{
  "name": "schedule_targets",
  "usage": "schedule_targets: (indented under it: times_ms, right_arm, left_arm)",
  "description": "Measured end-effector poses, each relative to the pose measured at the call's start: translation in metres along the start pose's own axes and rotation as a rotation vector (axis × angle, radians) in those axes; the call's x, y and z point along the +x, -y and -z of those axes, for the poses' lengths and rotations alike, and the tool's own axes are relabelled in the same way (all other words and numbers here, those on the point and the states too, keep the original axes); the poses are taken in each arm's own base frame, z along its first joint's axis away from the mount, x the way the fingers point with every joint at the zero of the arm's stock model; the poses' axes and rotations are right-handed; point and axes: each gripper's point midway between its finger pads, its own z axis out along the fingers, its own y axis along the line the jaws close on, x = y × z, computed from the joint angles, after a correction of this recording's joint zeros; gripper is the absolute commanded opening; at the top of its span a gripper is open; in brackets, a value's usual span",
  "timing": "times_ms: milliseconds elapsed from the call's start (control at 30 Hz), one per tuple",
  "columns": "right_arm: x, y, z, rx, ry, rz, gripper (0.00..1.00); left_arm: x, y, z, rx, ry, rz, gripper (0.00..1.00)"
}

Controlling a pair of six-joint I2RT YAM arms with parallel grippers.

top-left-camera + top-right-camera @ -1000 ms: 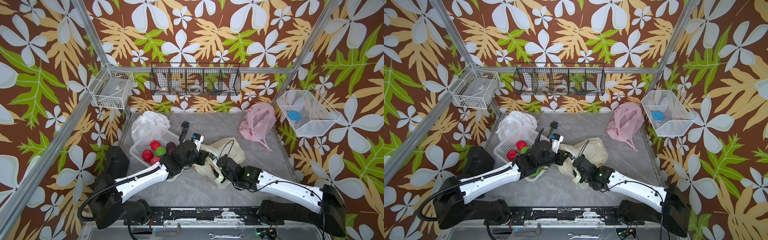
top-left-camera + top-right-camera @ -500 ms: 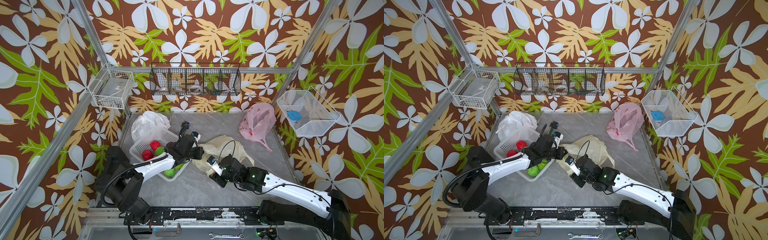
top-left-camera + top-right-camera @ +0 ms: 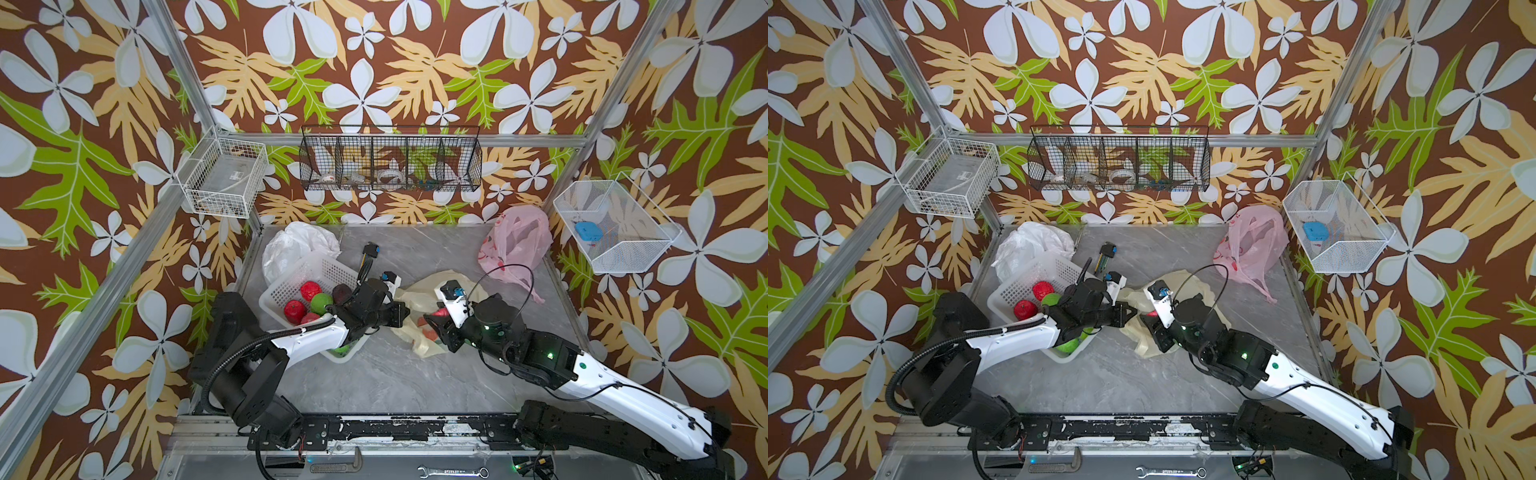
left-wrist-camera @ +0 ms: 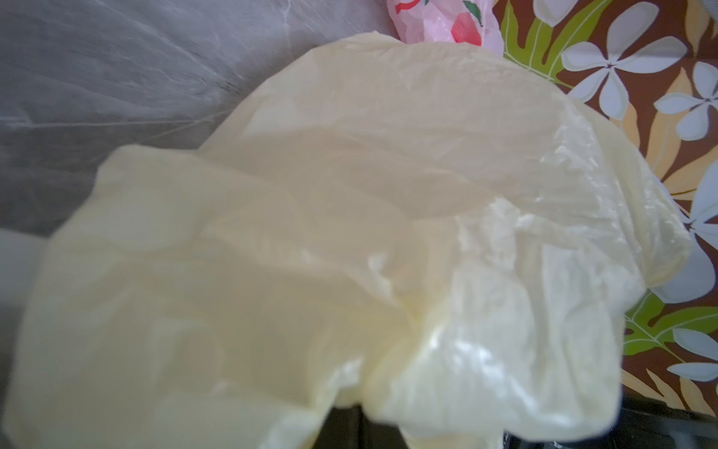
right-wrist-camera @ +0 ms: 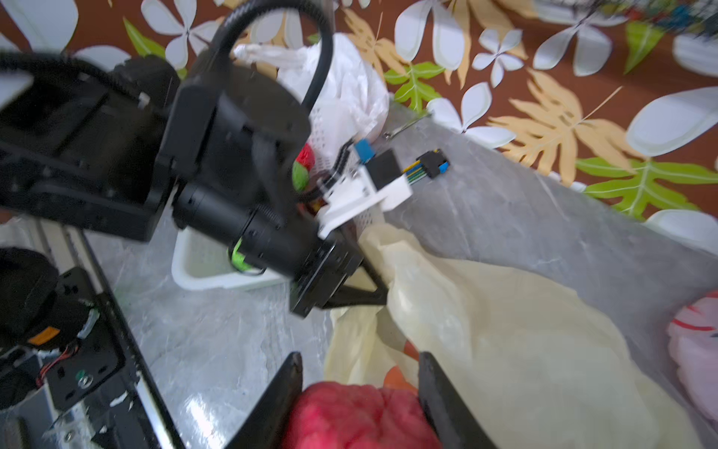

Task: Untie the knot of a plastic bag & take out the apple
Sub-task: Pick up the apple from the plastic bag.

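Whole cell is papered in loud tropical wallpaper (image 3: 374, 62) (brown ground, white flowers, green and tan leaves) on the back and both sides. Aluminium posts (image 3: 177, 54) frame the corners. The work surface is a grey marble-look tabletop (image 3: 374, 374). A black wire basket (image 3: 473, 162) with compartments hangs on the back wall. There's a white wire basket (image 3: 216, 203) on the left wall and a white mesh basket (image 3: 631, 255) on the right, holding a small blue object (image 3: 587, 230). Light is soft and even. A spanner (image 3: 453, 471) lies on the front ledge.
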Motion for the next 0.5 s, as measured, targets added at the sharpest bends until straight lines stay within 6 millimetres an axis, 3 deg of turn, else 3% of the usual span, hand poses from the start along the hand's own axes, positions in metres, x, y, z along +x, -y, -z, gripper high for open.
schedule_targets:
  times_ms: [133, 267, 367, 500]
  right_arm:
    - [-0.034, 0.015, 0.003, 0.100, 0.072, -0.038, 0.36]
    - [-0.051, 0.023, -0.015, 0.166, 0.070, -0.046, 0.37]
    - [-0.059, 0.026, -0.045, 0.193, 0.036, -0.060, 0.38]
    - [-0.060, 0.021, -0.105, 0.153, -0.041, -0.071, 0.38]
  left_arm:
    - [0.020, 0.014, 0.015, 0.043, -0.001, -0.012, 0.00]
    - [0.041, 0.028, 0.032, 0.092, -0.003, -0.039, 0.00]
    - [0.057, 0.029, 0.046, 0.107, -0.002, -0.032, 0.00]
    - [0.078, 0.029, 0.060, 0.134, -0.004, -0.021, 0.00]
